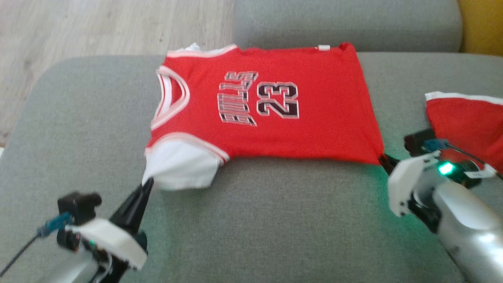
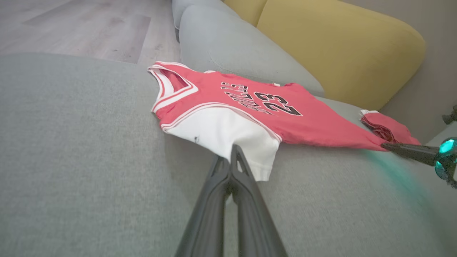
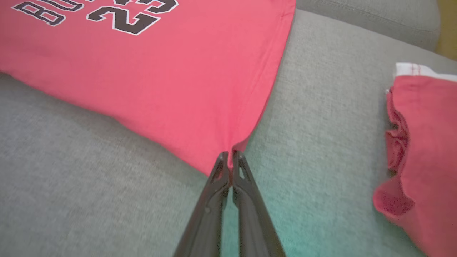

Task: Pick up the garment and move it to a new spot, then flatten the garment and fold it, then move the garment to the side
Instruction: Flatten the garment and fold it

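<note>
The garment (image 1: 275, 106) is a red basketball jersey with white sleeves and a black 23, spread face-up on the grey sofa seat (image 1: 275, 220). My left gripper (image 1: 147, 182) is shut on the near white sleeve (image 2: 228, 132), with the sleeve hem pinched between its dark fingers (image 2: 232, 167). My right gripper (image 1: 383, 159) is shut on the jersey's near bottom corner (image 3: 228, 142), and the red cloth puckers toward its tips (image 3: 230, 157). The right gripper's fingers (image 2: 407, 150) also show in the left wrist view at the hem.
A second red garment (image 1: 467, 122) with a white edge lies folded on the seat to the right, close to my right wrist. Grey back cushions (image 1: 346, 23) and a yellow cushion (image 2: 339, 46) rise behind. Wood floor (image 1: 78, 27) lies beyond the sofa's left edge.
</note>
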You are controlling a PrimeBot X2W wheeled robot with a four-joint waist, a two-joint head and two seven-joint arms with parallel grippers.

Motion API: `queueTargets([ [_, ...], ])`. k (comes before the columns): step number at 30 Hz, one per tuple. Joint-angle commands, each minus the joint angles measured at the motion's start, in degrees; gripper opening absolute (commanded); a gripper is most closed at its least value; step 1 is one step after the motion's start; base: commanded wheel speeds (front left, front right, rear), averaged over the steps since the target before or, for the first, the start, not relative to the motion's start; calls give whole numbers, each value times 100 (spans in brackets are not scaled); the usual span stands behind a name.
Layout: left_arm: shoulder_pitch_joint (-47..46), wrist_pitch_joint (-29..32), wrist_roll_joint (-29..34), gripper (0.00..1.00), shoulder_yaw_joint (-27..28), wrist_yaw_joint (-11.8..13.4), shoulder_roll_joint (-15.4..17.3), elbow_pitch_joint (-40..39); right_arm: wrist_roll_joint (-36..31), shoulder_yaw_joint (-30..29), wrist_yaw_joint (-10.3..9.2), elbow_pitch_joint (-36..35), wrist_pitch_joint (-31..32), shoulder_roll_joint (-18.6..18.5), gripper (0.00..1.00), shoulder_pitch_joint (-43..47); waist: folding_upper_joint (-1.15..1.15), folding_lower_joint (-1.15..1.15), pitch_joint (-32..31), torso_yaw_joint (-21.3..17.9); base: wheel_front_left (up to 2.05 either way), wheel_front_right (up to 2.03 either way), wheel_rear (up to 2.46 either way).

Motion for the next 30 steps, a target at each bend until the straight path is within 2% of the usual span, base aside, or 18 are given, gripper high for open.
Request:
queueTargets([
  [1,-146,-13,-63,0,214,48,305,-182,156,113,-5,-261,66,-220,0,42,-1,1,-101,-12,0,0,0],
  [8,528,61,-339,0,263,353,724,-958,1351,546,-5,-1960,899,-1381,0,771,-1,1,-365,-84,0,0,0],
  [16,1148,76,-608,0,319,557,1158,-1685,2114,459,-5,-3431,1739,-2158,0,1642,-1,1,-479,-155,0,0,0],
  [22,1177,63,-546,0,367,662,1330,-1979,2153,81,-5,-4047,2052,-2351,0,1995,-1,1,-422,-152,0,0,0],
  [30,606,307,-271,0,407,625,1424,-2008,1744,-476,-5,-4313,2450,-2160,0,1801,-1,1,-49,-153,0,0,0],
])
